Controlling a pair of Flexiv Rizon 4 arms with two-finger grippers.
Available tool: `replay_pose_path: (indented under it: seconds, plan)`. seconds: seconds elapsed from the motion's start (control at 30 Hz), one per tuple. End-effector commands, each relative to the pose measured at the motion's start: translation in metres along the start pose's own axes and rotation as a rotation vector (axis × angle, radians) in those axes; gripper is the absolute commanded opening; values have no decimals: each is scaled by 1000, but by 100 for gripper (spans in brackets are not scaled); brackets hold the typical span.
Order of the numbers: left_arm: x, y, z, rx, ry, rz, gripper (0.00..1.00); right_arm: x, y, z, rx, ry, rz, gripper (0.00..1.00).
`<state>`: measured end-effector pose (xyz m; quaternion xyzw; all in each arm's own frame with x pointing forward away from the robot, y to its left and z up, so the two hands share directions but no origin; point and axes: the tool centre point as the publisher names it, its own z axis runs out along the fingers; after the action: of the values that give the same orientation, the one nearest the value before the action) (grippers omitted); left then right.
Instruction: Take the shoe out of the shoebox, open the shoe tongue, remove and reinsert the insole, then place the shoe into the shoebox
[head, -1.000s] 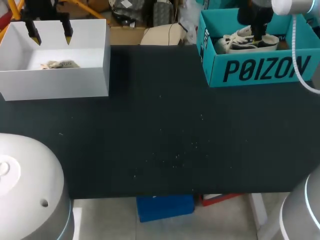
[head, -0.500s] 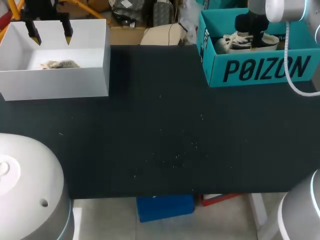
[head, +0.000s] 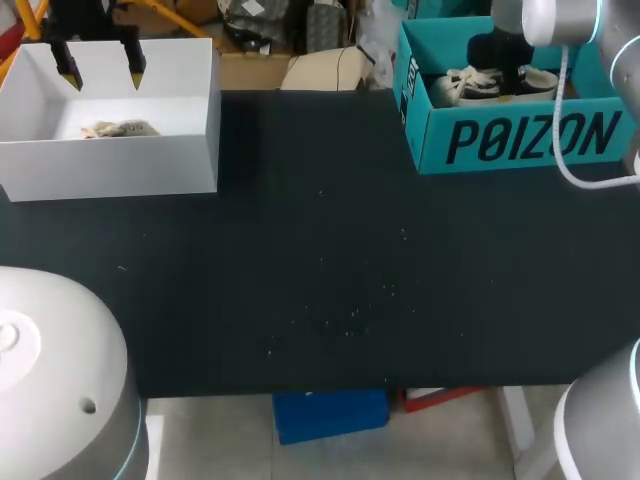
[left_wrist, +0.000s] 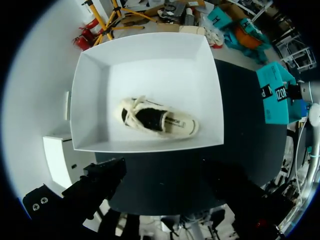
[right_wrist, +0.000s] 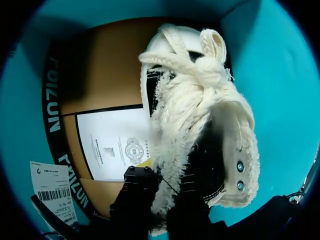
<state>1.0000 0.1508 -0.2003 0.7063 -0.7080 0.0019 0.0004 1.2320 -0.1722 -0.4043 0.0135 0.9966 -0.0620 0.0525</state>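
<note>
— Where is the shoe (head: 480, 85) found?
— In the teal shoebox (head: 520, 140), at one o'clock, under the right gripper (right_wrist: 161, 192). It is clamped. The left gripper (head: 101, 68) is held open at eleven o'clock.
— Handling?
— Judged light, soft and fleecy. The firmer collar rim is best pinched.

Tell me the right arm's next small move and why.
Probably raise the right pincer straight up to lift the fleece-lined shoe clear of the teal shoebox. The pincer sits low inside the box at the shoe's collar, and the shoe lies on the box floor. I can confirm its hold.
</note>
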Motion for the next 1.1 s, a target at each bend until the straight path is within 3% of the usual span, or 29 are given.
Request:
replay_pose_path:
  seconds: [0.03, 0.4, 0.57, 0.73, 0.87, 1.1]
  plan:
    - [0, 0, 0, -2, -2, -1, 100, 0, -7, -13, 3, 19, 9, 0]
    - [0, 0, 0, -2, -2, -1, 100, 21, -32, -71, -15, -96, 63, 0]
    - [0, 0, 0, -2, -2, -1, 100, 31, -42, -109, -13, -175, 56, 0]
    - [0, 0, 0, -2, -2, -1, 100, 44, -45, -163, 22, -259, 71, 0]
    - [0, 0, 0, -2, -2, -1, 100, 59, -37, -207, 63, -322, 80, 0]
    - [0, 0, 0, -2, -2, -1, 100, 101, 4, -283, 129, -433, 116, 0]
